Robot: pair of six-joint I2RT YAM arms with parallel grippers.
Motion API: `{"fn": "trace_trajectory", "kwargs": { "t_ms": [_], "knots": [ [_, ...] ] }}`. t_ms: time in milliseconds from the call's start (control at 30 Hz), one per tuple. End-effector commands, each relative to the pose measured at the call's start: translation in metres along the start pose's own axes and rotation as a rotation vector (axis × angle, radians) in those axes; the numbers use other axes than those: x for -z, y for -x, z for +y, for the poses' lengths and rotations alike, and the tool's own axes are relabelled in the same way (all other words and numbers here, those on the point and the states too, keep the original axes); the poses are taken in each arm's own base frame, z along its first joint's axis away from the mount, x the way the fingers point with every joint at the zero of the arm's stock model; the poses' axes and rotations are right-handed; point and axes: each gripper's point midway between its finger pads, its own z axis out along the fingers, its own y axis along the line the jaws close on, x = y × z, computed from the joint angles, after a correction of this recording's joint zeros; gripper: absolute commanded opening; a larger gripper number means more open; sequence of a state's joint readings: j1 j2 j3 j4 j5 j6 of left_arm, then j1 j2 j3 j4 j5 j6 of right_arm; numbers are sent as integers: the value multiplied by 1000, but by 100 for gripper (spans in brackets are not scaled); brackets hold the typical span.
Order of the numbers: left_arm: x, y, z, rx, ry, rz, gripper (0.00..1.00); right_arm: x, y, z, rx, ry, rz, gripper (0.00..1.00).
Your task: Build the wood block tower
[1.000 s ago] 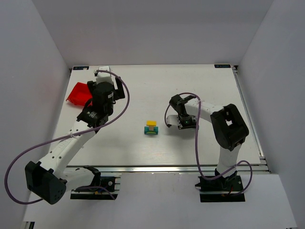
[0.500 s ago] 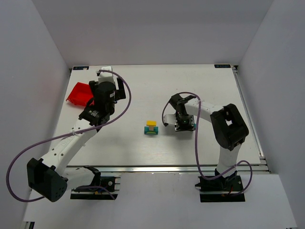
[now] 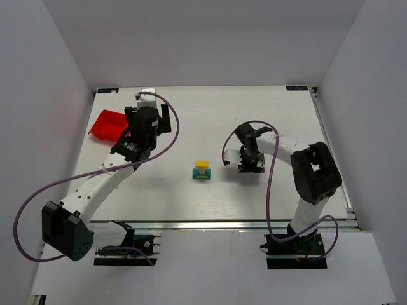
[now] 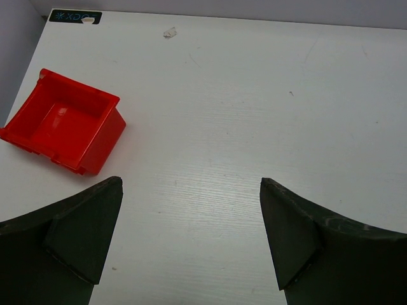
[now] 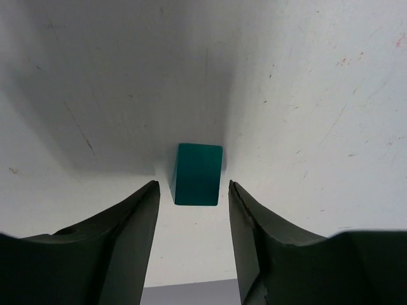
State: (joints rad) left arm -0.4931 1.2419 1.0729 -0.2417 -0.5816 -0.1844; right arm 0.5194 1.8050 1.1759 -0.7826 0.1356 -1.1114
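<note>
My left gripper (image 4: 191, 190) is spread wide above the bench (image 3: 210, 114), near the red bin (image 4: 63, 130). The bin's open side faces up and I see its red floor. The wood block tower (image 3: 202, 170) stands mid-bench. My right gripper (image 3: 250, 167) is partly spread around a loose teal block (image 5: 198, 173), not touching it.

Overhead and close wrist cameras share table (image 3: 191, 121).
</note>
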Motion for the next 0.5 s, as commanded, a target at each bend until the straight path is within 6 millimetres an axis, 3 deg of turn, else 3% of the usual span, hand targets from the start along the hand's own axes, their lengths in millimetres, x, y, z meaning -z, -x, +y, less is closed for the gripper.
{"fn": "trace_trajectory", "kwargs": {
  "t_ms": [0,200,467],
  "knots": [
    [6,22,-6,34,-33,-35,98,11,9,-7,38,-28,-84,53],
    [5,22,-8,26,-34,-26,98,8,12,-10,27,-27,-103,46],
    [8,24,-3,27,-21,-34,98,5,3,-7,27,-20,-67,50]
  ]
}}
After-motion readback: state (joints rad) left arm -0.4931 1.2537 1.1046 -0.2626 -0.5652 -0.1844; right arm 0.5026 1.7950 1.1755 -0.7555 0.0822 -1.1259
